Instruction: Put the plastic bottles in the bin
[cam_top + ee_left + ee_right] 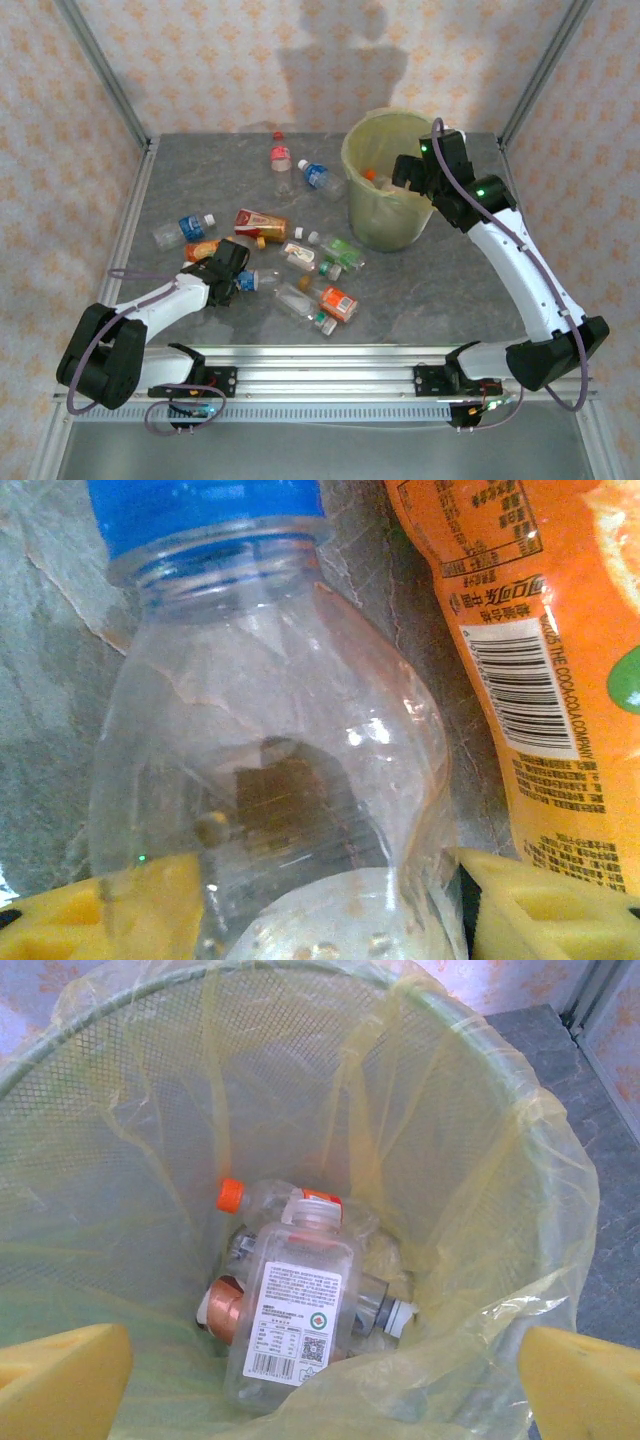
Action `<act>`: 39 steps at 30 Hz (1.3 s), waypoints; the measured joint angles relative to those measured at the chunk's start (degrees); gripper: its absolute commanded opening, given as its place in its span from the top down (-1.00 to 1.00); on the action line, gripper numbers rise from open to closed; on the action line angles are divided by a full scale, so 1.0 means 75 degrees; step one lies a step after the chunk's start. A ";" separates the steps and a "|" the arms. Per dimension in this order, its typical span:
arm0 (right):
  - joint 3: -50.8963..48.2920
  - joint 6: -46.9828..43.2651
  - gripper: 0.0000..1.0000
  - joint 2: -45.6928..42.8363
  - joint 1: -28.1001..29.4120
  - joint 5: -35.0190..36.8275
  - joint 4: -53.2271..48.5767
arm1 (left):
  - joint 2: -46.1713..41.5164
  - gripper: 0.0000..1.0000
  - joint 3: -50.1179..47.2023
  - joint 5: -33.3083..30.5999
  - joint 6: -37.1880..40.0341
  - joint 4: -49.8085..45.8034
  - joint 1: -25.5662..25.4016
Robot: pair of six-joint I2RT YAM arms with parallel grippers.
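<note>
Two left fingers (100, 910) flank a blue-capped bottle (270, 760), orange-labelled bottle (540, 660) close beside.

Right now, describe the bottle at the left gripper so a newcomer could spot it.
Start at the cluster of bottles left of the bin, at its near-left edge. The bottle lies between the fingers of the left gripper: clear-bodied, blue-capped, beside an orange-labelled one.

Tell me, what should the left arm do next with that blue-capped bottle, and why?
Probably close the left gripper firmly on the blue-capped bottle. Its yellow fingers sit on either side of the bottle's body, with the bottle centred between them, so a firm squeeze looks like the step needed before lifting it toward the bin.
</note>
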 measured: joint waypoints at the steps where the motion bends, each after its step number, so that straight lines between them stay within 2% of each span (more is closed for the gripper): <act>1: 0.0000 0.0000 -0.98 0.0000 0.0000 0.0009 0.0000 | -0.0006 -0.22 0.0000 -0.0003 -0.0012 0.0020 0.0000; 9: -0.0119 0.0003 -0.98 0.0000 0.0000 0.0058 -0.0003 | -0.0574 -0.20 0.0047 -0.0003 0.0000 0.0082 0.0000; 15: -0.0201 0.0009 -0.98 -0.0006 0.0000 0.0058 0.0058 | -0.1667 -0.16 0.0458 -0.0003 0.0294 -0.0239 0.0000; 19: -0.0236 0.0029 -0.98 -0.0020 0.0000 0.0055 0.0085 | -0.2419 -0.15 0.0953 -0.0038 0.0822 -0.0562 0.0000; 23: -0.0236 0.0029 -0.98 -0.0032 0.0000 0.0055 0.0178 | -0.2702 -0.14 0.1749 -0.0070 0.1679 -0.0632 0.0000; 29: -0.0236 0.0055 -0.98 -0.0061 0.0000 0.0050 0.0373 | -0.1731 -0.14 0.3818 0.0006 0.3311 -0.0169 -0.0047; 33: -0.0236 0.0052 -0.98 -0.0134 0.0000 0.0026 0.0513 | -0.0644 -0.15 0.5249 0.0216 0.4345 0.0370 -0.0399; 39: -0.0248 -0.0093 -0.98 -0.0519 0.0000 -0.0551 0.0828 | 0.1411 -0.16 0.7711 0.1081 0.5901 0.0898 -0.0845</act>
